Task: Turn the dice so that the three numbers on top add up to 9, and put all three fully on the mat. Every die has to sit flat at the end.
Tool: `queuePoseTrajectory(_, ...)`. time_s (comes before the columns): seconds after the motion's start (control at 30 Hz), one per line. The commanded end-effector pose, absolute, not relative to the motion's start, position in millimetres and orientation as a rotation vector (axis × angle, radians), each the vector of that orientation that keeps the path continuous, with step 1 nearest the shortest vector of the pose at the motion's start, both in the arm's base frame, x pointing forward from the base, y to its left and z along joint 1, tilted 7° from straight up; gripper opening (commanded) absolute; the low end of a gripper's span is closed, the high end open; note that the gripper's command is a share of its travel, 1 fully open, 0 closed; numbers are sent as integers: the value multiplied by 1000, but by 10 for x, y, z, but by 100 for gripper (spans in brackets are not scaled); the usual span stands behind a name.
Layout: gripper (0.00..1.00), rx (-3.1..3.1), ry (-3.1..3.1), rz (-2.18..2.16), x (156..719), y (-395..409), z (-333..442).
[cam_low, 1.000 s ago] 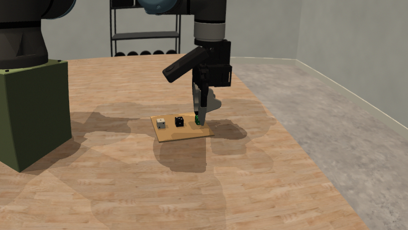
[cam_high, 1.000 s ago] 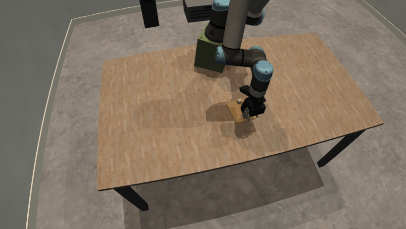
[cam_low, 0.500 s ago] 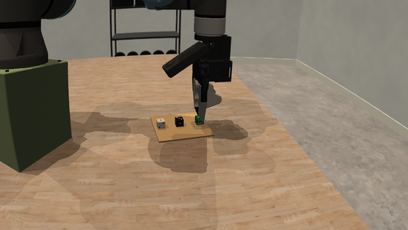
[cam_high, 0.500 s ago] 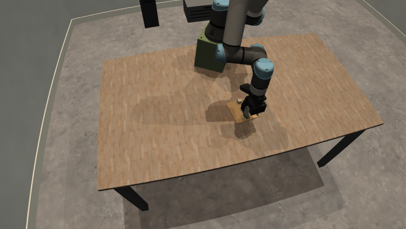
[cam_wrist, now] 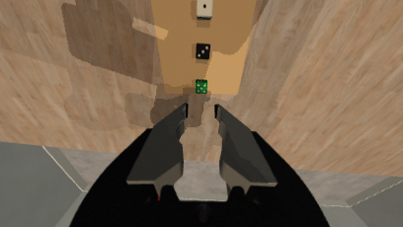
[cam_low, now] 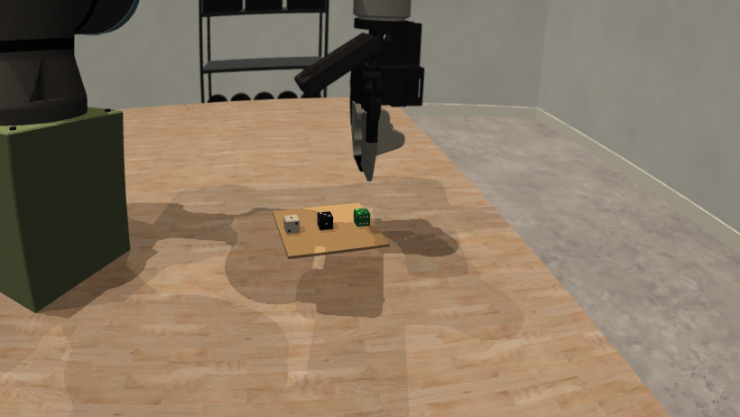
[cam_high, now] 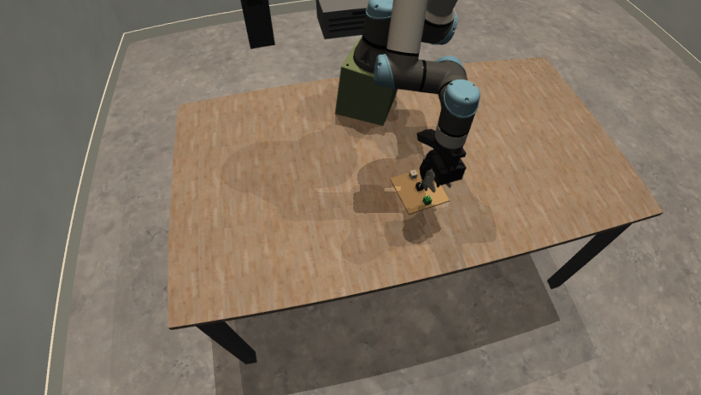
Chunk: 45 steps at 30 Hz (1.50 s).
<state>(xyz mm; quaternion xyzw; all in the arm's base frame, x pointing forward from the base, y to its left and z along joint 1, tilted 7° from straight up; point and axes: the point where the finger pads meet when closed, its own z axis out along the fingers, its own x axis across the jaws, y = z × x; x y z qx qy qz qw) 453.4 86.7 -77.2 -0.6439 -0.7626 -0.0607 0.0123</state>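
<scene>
Dice (cam_high: 427, 200) (cam_low: 361, 217) (cam_wrist: 201, 87) on mat (cam_high: 407, 196) (cam_low: 331, 242) (cam_wrist: 180, 49), apparently flat, showing one, three, five, gripper (cam_high: 428, 188) (cam_low: 365, 176) (cam_wrist: 201, 105) above, jaws parted slightly, gripping nothing

Three dice (cam_high: 427, 200) (cam_low: 361, 217) (cam_wrist: 201, 87), one mat (cam_high: 407, 196) (cam_low: 331, 243) (cam_wrist: 178, 69)

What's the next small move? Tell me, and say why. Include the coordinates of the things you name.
Probably just lift the gripper (cam_high: 427, 185) (cam_low: 365, 174) (cam_wrist: 201, 105) straight away: its parted fingers hold nothing, and the white (cam_high: 413, 173) (cam_low: 291, 224) (cam_wrist: 204, 9), black (cam_high: 419, 185) (cam_low: 325, 221) (cam_wrist: 202, 51) and green dice (cam_high: 427, 200) (cam_low: 361, 217) (cam_wrist: 201, 87) sit flat on the mat (cam_high: 404, 193) (cam_low: 310, 243) (cam_wrist: 178, 64), showing one, three and five.

The table (cam_high: 274, 255) (cam_low: 207, 352) (cam_wrist: 109, 104) has a wood-grain top; the floor (cam_high: 147, 78) (cam_low: 621, 238) looks like mottled concrete (rather rough).
</scene>
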Motion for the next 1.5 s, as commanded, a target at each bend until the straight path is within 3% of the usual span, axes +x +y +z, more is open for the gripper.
queuePoseTrajectory(0.0, 21, -2007, -2377, -189, 4529, 853, -656)
queuePoseTrajectory(0.23, 21, -2007, -2377, -189, 4525, 846, -592)
queuePoseTrajectory(0.27, 100, -2007, -2377, -189, 4525, 846, -592)
queuePoseTrajectory(1.1, 100, -2007, -2377, -189, 4524, 844, -577)
queuePoseTrajectory(1.47, 100, -2007, -2377, -189, 4501, 801, -184)
